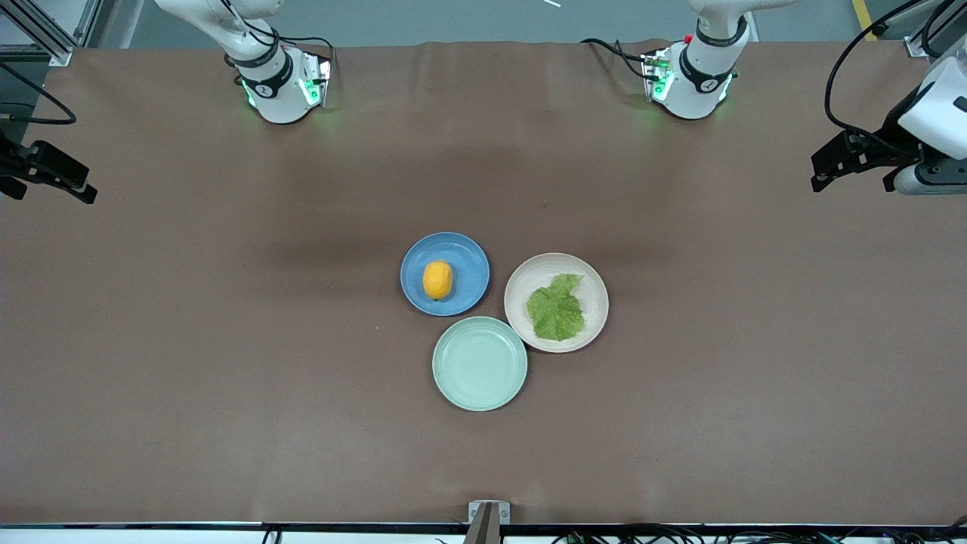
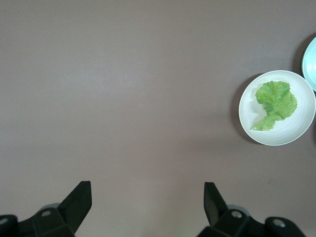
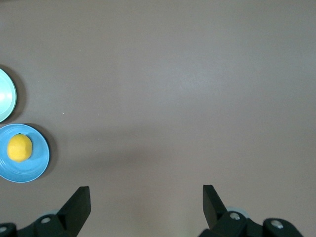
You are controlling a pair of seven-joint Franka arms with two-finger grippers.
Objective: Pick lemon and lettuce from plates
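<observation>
Three round plates sit clustered mid-table on a brown cloth, and I place everything by the blue plate (image 1: 445, 273). The lemon (image 1: 437, 279) lies on it, slightly off centre. Just beside the blue plate, toward the left arm's end of the table, is the beige plate (image 1: 556, 302) with the flat lettuce (image 1: 556, 309) leaf spread across its middle. The empty mint-green plate (image 1: 480, 363) sits nearer the front camera than the blue plate, almost touching both others.

My left gripper (image 2: 147, 207) hangs high over bare cloth near the left arm's end of the table, well apart from the blue plate, fingers spread wide with nothing between them. My right gripper (image 3: 145, 207) hangs over bare cloth near the right arm's end, equally wide and empty. Neither has begun its reach.

I judge the task not yet started. For the lemon, I should come straight down with the right gripper, fingers either side of its narrow waist, closing gently because the smooth skin may roll or squirt free. For the lettuce, the left gripper should pinch a raised, ragged edge rather than press flat on the plate.

Nothing blocks either approach; the only concern is nudging the crowded neighbouring plates.
</observation>
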